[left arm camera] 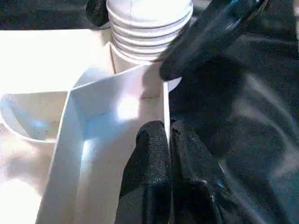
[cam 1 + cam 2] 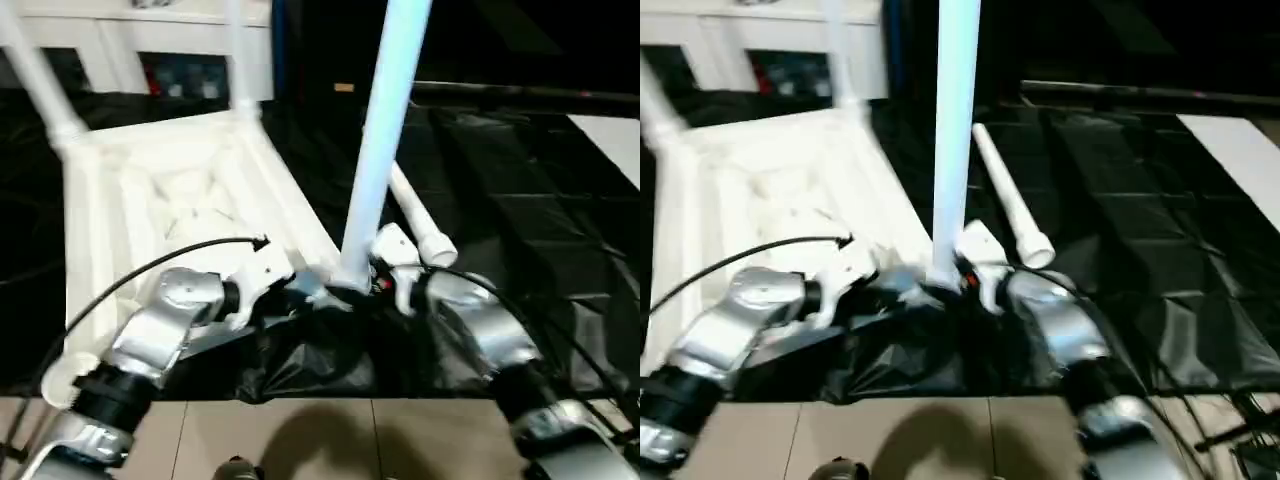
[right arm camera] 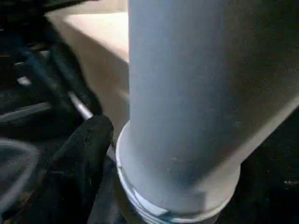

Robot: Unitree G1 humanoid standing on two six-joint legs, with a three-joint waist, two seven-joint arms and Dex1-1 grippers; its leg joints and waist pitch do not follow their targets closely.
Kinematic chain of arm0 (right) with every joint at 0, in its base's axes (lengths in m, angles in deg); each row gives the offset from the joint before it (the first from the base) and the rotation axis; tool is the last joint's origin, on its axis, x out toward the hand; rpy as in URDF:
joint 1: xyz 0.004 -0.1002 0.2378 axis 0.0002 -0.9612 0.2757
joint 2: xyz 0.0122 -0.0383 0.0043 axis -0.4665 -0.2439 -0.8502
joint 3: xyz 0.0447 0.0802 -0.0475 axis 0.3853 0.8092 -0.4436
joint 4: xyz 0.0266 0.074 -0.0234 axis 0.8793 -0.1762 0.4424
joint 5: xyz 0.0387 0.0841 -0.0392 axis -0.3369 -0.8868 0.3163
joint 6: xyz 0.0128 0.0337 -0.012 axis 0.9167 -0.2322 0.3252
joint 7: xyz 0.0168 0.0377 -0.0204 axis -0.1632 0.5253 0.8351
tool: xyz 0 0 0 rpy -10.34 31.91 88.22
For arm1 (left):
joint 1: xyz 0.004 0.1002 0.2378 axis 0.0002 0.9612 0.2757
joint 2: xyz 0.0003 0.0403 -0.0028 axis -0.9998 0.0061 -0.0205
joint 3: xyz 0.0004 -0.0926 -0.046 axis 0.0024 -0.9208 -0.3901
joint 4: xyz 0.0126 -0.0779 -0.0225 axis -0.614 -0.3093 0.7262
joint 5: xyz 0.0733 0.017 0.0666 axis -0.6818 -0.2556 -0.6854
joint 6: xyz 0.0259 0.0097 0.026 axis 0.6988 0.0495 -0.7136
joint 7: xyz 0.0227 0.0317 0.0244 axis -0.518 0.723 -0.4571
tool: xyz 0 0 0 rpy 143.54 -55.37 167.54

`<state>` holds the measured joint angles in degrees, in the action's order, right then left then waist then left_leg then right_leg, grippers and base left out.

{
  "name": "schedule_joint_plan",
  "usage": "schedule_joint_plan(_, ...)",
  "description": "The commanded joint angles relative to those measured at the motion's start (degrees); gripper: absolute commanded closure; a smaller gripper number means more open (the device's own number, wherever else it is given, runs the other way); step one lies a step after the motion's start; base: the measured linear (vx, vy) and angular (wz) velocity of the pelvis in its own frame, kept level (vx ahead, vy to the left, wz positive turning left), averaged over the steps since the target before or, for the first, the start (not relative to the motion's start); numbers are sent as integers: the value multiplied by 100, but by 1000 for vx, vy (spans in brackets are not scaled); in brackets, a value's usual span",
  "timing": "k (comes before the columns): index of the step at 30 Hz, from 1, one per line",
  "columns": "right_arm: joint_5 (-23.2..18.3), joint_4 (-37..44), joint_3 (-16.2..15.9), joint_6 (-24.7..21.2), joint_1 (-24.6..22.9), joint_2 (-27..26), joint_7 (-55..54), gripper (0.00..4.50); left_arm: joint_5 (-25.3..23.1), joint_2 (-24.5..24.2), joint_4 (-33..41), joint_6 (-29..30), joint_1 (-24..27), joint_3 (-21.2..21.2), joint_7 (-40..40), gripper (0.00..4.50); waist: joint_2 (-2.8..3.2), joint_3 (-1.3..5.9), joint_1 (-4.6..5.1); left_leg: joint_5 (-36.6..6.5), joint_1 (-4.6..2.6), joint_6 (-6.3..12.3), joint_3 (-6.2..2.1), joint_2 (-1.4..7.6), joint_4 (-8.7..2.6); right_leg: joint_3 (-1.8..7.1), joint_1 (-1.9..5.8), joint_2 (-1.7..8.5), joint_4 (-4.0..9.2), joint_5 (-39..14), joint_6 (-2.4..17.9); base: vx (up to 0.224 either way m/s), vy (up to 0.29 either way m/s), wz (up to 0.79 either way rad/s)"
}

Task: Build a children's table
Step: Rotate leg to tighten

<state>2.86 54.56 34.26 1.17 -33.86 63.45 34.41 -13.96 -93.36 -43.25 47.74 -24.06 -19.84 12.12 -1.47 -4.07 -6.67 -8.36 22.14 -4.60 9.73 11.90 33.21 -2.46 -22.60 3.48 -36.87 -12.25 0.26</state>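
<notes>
The children's table top [image 2: 150, 200] lies upside down on black sheeting, ribs up. Two white legs [image 2: 35, 70] [image 2: 240, 50] stand in its far corner sockets. A third leg [image 2: 375, 150] stands upright at the near right corner, its ribbed end [image 1: 149, 28] at the socket. My left gripper [image 1: 168, 158] is shut on the thin rim wall [image 1: 117, 107] of the top, just beside that corner. My right gripper [image 2: 378, 285] is open, and its black fingers [image 1: 210, 32] straddle the base of the upright leg [image 3: 187, 93]. A fourth leg [image 2: 420, 220] lies loose on the sheeting to the right.
A white cabinet [image 2: 150, 40] stands behind the table top. Crumpled black sheeting [image 2: 520, 200] covers the work table, and a white panel [image 2: 615, 140] lies at the far right. Beige floor tiles [image 2: 300, 440] show near my arms.
</notes>
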Motion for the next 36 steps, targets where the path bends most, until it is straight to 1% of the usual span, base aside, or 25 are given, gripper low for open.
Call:
schedule_joint_plan(1,-172,306,-76,-108,-41,68,347,76,237,65,293,-207,-85,247,-448,450,42,429,31,-1430,-154,44,6,123,-345,242,219,373,504,-891,1130,0,0,0)
schedule_joint_plan(2,-193,355,-94,-135,-55,92,423,76,248,36,293,-208,-87,259,-502,450,41,425,26,-1469,-158,25,2,123,-350,241,213,375,511,-976,1119,0,0,0)
schedule_joint_plan(5,-244,566,-218,-221,-129,210,769,110,272,-91,263,-250,-108,307,-710,450,31,428,18,-1459,-145,17,-2,125,-353,243,221,384,511,-1041,1103,0,0,0)
schedule_joint_plan(8,-195,610,-323,-260,-168,244,866,121,272,-119,197,-267,-134,292,-793,450,31,427,17,-1411,-139,-1,-4,121,-353,238,221,384,508,-1045,1103,0,0,0)
schedule_joint_plan(10,-146,618,-389,-252,-188,255,875,152,270,-128,181,-242,-142,292,-820,450,26,432,22,-1378,-133,-9,-6,120,-350,239,228,389,501,-1028,1102,0,0,0)
schedule_joint_plan(12,-106,626,-431,-250,-222,244,877,156,265,-128,148,-261,-148,286,-796,450,28,436,27,-1354,-133,-12,-5,119,-346,236,227,385,496,-975,1120,0,0,0)
schedule_joint_plan(13,-103,635,-434,-260,-230,241,879,165,265,-127,138,-269,-149,282,-791,450,28,435,29,-1360,-136,-11,-5,119,-346,236,224,383,495,-968,1127,0,0,0)
schedule_joint_plan(14,-107,641,-430,-279,-240,221,858,174,254,-117,130,-263,-149,273,-752,450,11,441,28,-1342,-137,-4,-2,118,-343,234,229,383,494,-948,1131,0,0,0)
schedule_joint_plan(16,-108,624,-412,-308,-248,170,777,179,233,-86,119,-243,-149,251,-670,450,19,433,27,-1371,-140,-1,-3,120,-345,235,220,385,498,-1003,1132,0,0,0)
schedule_joint_plan(18,-52,422,-303,-319,-222,-74,318,181,164,73,67,-120,-174,145,-306,450,27,429,34,-1382,-138,-32,0,119,-348,238,212,383,498,-1038,1128,0,0,0)
schedule_joint_plan(21,-8,-10,-59,-451,-51,-521,-535,182,-25,326,-26,145,-275,1,369,450,25,412,79,-1560,-149,-148,-9,110,-365,237,199,396,530,-1422,1069,0,0,0)
schedule_joint_plan(22,-8,-104,-3,-500,-5,-619,-713,182,-60,378,-29,227,-295,-27,508,450,22,406,96,-1661,-154,-199,-23,103,-375,229,195,402,551,-1661,1028,0,0,0)
schedule_joint_plan(23,24,-277,79,-445,74,-773,-1037,182,-97,486,-5,381,-323,-97,764,450,33,408,110,-1682,-146,-225,-35,101,-383,223,207,404,555,-1743,994,0,0,0)
schedule_joint_plan(24,35,-474,182,-474,170,-949,-1398,183,-135,622,39,605,-352,-191,1076,450,44,407,164,-1724,-127,-294,-42,104,-391,220,204,403,533,-1760,993,0,0,0)
schedule_joint_plan(25,66,-865,351,-424,358,-1283,-2077,183,-223,911,123,984,-386,-394,1727,450,31,419,210,-1723,-120,-310,-51,102,-387,215,215,409,541,-1758,984,0,0,0)
schedule_joint_plan(26,68,-1039,429,-434,443,-1426,-2386,183,-263,1016,177,1116,-377,-454,1948,450,28,411,259,-1720,-93,-337,-65,89,-393,203,223,404,547,-1786,986,0,0,0)
schedule_joint_plan(27,71,-1141,474,-433,492,-1508,-2568,183,-285,1072,211,1181,-368,-482,2064,450,27,420,273,-1732,-96,-340,-63,89,-383,204,220,410,551,-1799,975,0,0,0)
schedule_joint_plan(28,71,-1286,537,-415,561,-1635,-2815,183,-337,1156,275,1249,-336,-497,2231,450,9,420,319,-1754,-92,-318,-66,85,-380,201,214,396,550,-1768,958,0,0,0)
schedule_joint_plan(30,93,-1521,659,-307,668,-1861,-3209,183,-411,1267,347,1311,-281,-467,2441,450,20,435,339,-1687,-94,-247,-50,77,-353,216,200,387,549,-1563,962,0,0,0)
schedule_joint_plan(31,146,-1626,672,-233,715,-1930,-3291,183,-424,1345,362,1333,-267,-476,2520,450,-22,439,338,-1628,-103,-184,-32,73,-337,221,194,379,561,-1470,958,0,0,0)
schedule_joint_plan(32,155,-1641,673,-223,722,-1939,-3301,183,-426,1358,365,1338,-265,-478,2532,450,-4,442,333,-1566,-100,-165,-33,73,-332,222,194,381,542,-1392,976,0,0,0)
schedule_joint_plan(33,184,-1690,676,-189,745,-1968,-3334,183,-433,1402,376,1355,-260,-485,2573,450,-19,441,331,-1524,-93,-140,-24,69,-332,222,195,371,549,-1341,976,0,0,0)
schedule_joint_plan(34,174,-1828,731,-163,815,-2042,-3311,148,-412,1462,427,1390,-246,-453,2611,450,-1,443,325,-1433,-91,-105,-16,75,-327,224,200,363,530,-1159,992,0,0,0)
schedule_joint_plan(35,157,-1882,754,-158,849,-2060,-3279,127,-428,1461,442,1362,-244,-425,2608,450,5,444,319,-1423,-93,-98,-17,78,-329,223,203,365,525,-1110,1002,0,0,0)
schedule_joint_plan(36,152,-1942,767,-142,892,-2065,-3234,113,-436,1451,457,1313,-239,-389,2579,450,-16,442,328,-1430,-87,-87,-18,80,-335,217,204,359,519,-1070,1012,0,0,0)
